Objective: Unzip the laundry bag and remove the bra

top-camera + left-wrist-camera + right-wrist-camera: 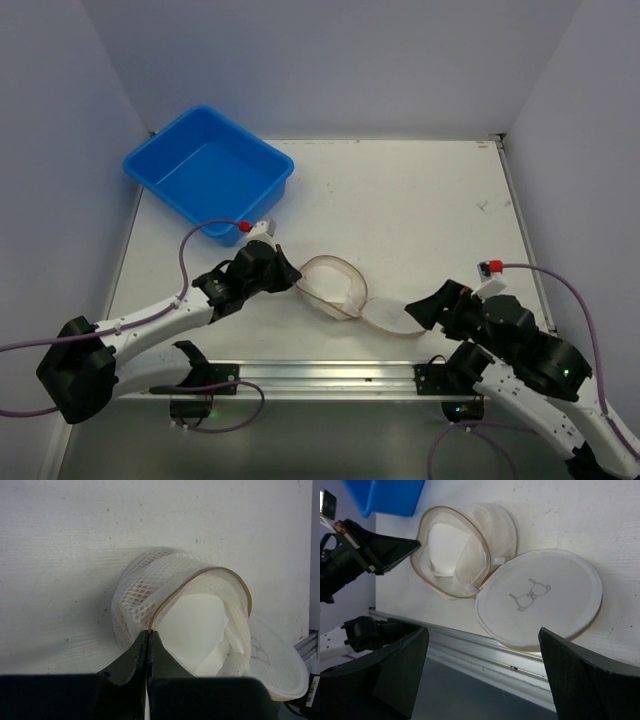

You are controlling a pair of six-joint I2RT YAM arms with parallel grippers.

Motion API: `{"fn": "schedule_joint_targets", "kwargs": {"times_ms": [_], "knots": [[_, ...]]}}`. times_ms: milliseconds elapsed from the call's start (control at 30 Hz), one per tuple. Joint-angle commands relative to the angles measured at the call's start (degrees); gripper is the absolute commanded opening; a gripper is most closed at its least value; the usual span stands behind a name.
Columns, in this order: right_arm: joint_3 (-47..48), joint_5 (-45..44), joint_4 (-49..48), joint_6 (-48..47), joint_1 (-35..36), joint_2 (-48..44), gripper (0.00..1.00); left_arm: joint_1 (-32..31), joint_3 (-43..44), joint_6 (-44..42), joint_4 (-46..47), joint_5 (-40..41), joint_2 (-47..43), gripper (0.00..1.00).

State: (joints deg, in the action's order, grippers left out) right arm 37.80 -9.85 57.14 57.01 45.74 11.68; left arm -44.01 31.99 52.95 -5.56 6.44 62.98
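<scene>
The laundry bag [328, 283] lies on its side on the white table, unzipped. Its round lid [390, 318], marked with a bra outline [530, 594], is tilted up off the table to the right. My left gripper [292, 274] is shut on the tan rim [165, 597] of the bag's mouth, with the fingertips [142, 637] pressed together on it. The bra [195, 617], white and smooth-cupped, shows inside the mesh bag [490, 522] with a lacy strap [235, 652]. At the lid's near right edge my right gripper [420, 312] stands open, with nothing between its fingers [570, 655].
A blue tub [210, 172] stands at the back left of the table. A metal rail [320, 376] runs along the table's near edge, just below the lid. White walls close in the table at the back and on both sides.
</scene>
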Motion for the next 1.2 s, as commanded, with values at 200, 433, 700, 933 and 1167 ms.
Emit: {"fn": "schedule_joint_targets", "kwargs": {"times_ms": [200, 433, 700, 933, 1167], "knots": [[5.89, 0.76, -0.35, -6.20, 0.14, 5.01, 0.89, -0.11, 0.97, -2.76, -2.08, 0.59, 0.30, 0.00], [-0.71, 7.56, -21.00, -11.83, 0.14, 21.17, 0.77, -0.11, 1.15, -3.55, -2.08, -0.20, 0.21, 0.00], [4.29, 5.19, -34.37, -17.81, -1.53, 44.97, 0.72, -0.02, -0.70, -3.47, -2.08, 0.15, -1.54, 0.00], [5.88, 6.68, -40.53, -18.60, -2.93, 56.51, 0.57, -0.03, -0.26, -4.87, -2.61, 0.24, -2.16, 0.00], [3.86, -0.25, -37.20, -19.92, -3.11, 53.98, 0.00, 0.41, 0.71, -7.24, -3.58, 1.12, -1.19, 0.00]]}}
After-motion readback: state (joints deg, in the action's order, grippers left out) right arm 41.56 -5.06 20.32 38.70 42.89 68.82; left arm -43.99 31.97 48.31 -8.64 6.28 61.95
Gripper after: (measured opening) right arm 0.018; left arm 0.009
